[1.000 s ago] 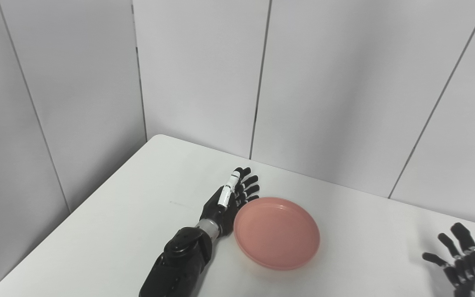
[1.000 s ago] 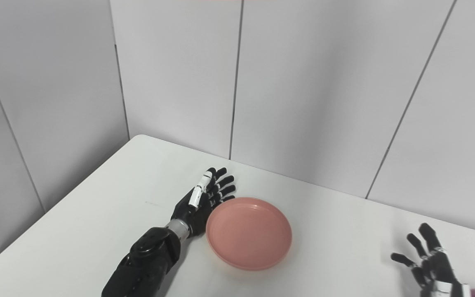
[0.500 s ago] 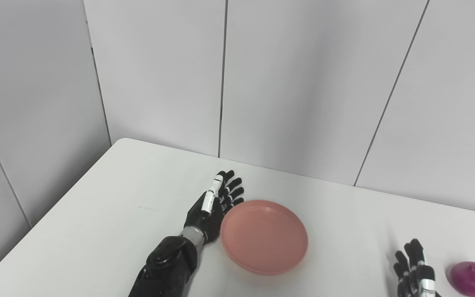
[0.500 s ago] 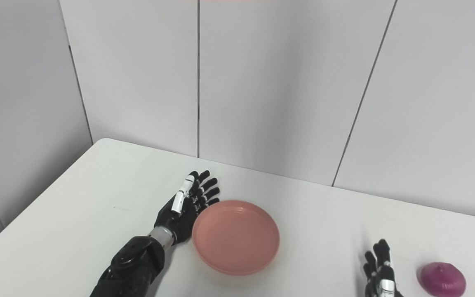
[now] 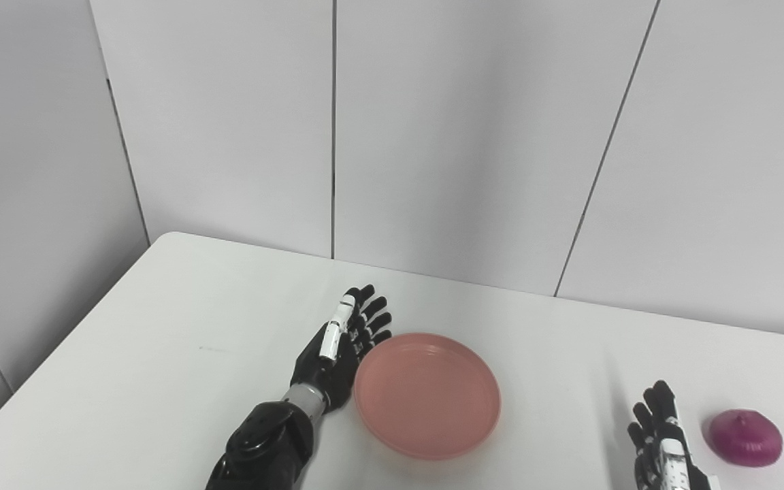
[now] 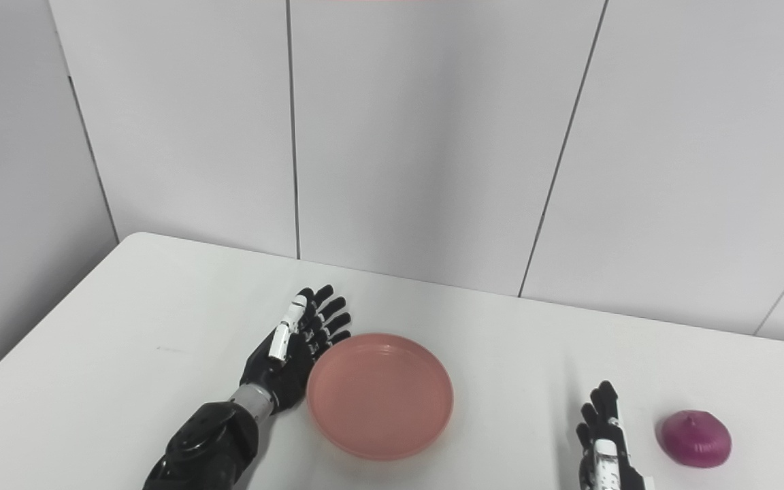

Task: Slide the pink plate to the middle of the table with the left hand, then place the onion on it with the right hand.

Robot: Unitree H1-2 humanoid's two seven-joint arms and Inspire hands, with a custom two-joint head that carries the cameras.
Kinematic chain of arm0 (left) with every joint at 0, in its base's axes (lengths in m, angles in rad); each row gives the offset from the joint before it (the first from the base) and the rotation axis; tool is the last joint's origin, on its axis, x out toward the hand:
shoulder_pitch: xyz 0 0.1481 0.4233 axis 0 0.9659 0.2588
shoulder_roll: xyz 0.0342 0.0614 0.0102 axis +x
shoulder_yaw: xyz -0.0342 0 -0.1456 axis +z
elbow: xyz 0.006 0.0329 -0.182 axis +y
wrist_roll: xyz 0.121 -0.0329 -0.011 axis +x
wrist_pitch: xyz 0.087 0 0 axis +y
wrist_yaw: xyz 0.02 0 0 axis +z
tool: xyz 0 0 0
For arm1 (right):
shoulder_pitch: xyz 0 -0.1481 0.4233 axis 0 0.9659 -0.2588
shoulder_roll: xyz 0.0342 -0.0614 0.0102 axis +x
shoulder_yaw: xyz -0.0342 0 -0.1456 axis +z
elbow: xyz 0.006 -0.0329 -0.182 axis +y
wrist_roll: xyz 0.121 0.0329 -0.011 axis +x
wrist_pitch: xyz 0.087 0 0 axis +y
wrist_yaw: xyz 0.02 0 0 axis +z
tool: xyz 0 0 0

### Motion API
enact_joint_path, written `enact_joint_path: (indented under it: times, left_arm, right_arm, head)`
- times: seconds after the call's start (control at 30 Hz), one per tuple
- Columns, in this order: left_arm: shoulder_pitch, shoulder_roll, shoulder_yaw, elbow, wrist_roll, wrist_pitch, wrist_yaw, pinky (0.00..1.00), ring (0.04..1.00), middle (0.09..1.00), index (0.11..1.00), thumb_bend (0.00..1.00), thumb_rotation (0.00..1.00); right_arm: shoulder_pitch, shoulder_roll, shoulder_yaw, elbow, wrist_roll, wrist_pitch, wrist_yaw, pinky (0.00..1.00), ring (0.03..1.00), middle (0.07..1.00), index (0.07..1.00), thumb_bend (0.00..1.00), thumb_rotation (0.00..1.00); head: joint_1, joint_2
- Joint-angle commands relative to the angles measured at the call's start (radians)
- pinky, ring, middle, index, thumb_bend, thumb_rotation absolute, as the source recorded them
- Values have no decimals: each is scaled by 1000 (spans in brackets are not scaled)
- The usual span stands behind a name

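**Plate push could skid; onion may roll**

The pink plate [image 5: 427, 395] lies flat on the white tabletop [image 5: 160, 354]. Against its left rim rests the left hand [image 5: 337, 347], fingers spread, gripping nothing. An uneven shove could spin the plate off course. Well right of the plate, the right hand [image 6: 603, 442], empty and open, stands just beside the red onion [image 6: 696, 438]; a clumsy nudge might roll it away.

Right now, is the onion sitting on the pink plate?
No, the onion lies on the table right of the right hand, apart from the pink plate.
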Motion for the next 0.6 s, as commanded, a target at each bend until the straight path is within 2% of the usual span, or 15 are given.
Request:
enact_joint_path:
  times: [0.0,0.27,0.57]
  left_arm:
    - [12,-5,-9,0,7,27,-6,961,965,976,976,402,1000]
    - [45,-20,-23,-32,18,31,-7,936,953,965,963,398,1000]
    - [95,-48,-42,-88,24,31,-6,950,962,971,964,414,1000]
  right_arm:
    - [-9,7,2,-48,2,7,-4,1000,1000,1000,1000,176,1000]
    - [-4,24,6,-84,-11,26,-17,1000,1000,1000,1000,155,1000]
    - [-6,36,18,-101,-50,29,-36,1000,1000,1000,1000,163,1000]
  head:
    - [-7,0]
    - [-45,6]
    - [-132,32]
